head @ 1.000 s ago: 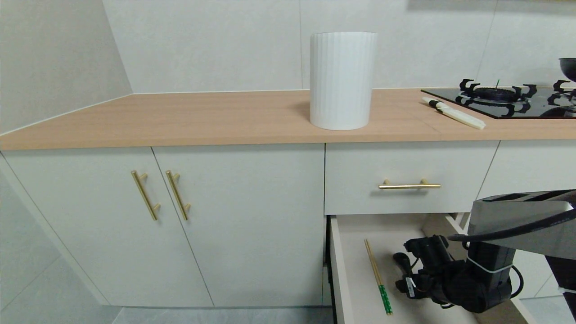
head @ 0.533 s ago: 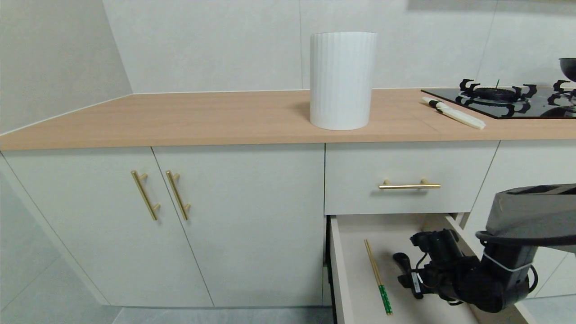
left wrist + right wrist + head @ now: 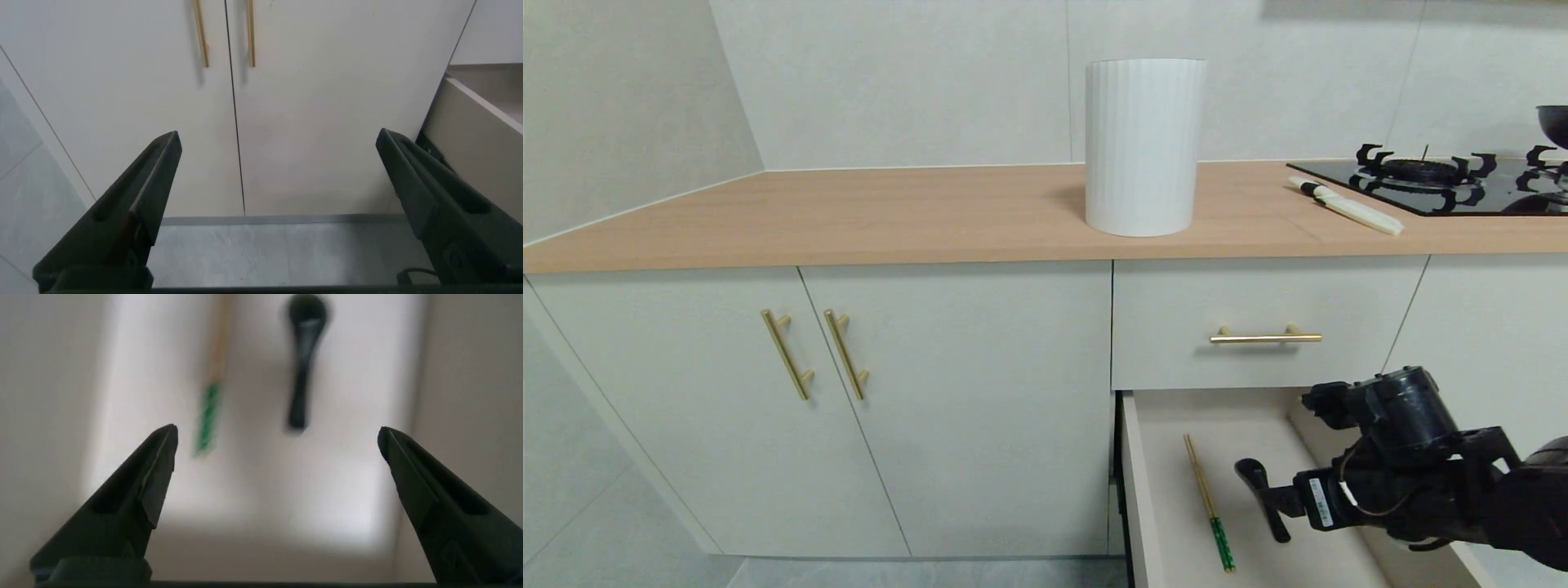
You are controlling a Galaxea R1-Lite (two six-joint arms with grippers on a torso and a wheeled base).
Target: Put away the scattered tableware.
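Running along the pale tiled wall: a long bench (image 3: 890, 216) with a light wood top, meeting a side wall at the far left.
Floor: grey tiles (image 3: 270, 253) at the foot of the cupboards.
Bench top, middle: a tall white ribbed cylinder container (image 3: 1143, 147) stands upright; its contents are hidden.
Bench top, right: a black glass gas hob (image 3: 1445, 184) with a cream-handled utensil (image 3: 1347, 206) lying just to its left, near the front edge.
Under the bench, left: two pale cupboard doors (image 3: 931, 408), shut, with slim brass handles (image 3: 845, 353) side by side.
Under the bench, right: a closed upper drawer (image 3: 1264, 310) with a brass bar pull, and below it a pale open drawer (image 3: 1143, 490) pulled out toward the near side.
Open drawer contents: a pair of wooden chopsticks with green ends (image 3: 1209, 502) lies on the left part of the floor, and a black spoon (image 3: 1262, 494) just to their right, apart from them, its bowl toward the far end.
Right gripper (image 3: 276, 434): hangs over the open drawer, spread wide and holding nothing, the spoon and chopsticks beneath it.
Left gripper (image 3: 278, 143): low in front of the cupboard doors, spread wide, holding nothing.
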